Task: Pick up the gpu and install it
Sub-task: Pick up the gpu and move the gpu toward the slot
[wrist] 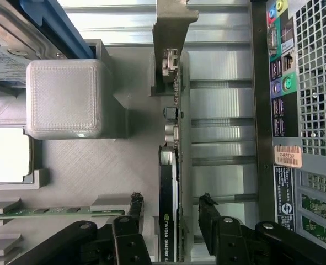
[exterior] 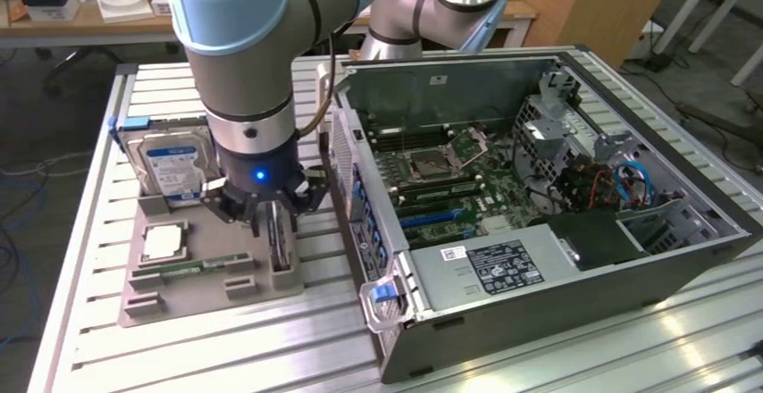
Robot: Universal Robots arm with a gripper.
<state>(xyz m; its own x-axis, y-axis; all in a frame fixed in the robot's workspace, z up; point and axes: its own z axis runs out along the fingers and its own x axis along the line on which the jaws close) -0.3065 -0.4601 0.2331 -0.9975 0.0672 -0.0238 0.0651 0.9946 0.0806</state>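
Observation:
The gpu (exterior: 281, 243) is a thin black card standing on edge in a slot at the right side of the grey holder tray (exterior: 197, 296) in the exterior view. In the wrist view the gpu (wrist: 169, 182) runs lengthwise, with its silvery end bracket (wrist: 174, 22) at the far end. My gripper (exterior: 275, 221) hangs straight down over the card. Its two black fingers straddle the card in the wrist view, one on each side, with a gap between each finger (wrist: 135, 205) and the card. The gripper (wrist: 171, 200) is open and holds nothing.
The tray also carries a blue-labelled hard drive (exterior: 173, 165), a processor chip (exterior: 163, 241) and a green memory stick (exterior: 191, 270). The open computer case (exterior: 667, 259) lies just to the exterior view's right, motherboard (exterior: 448, 188) exposed. Its rear port panel (wrist: 311, 83) is close beside the gpu.

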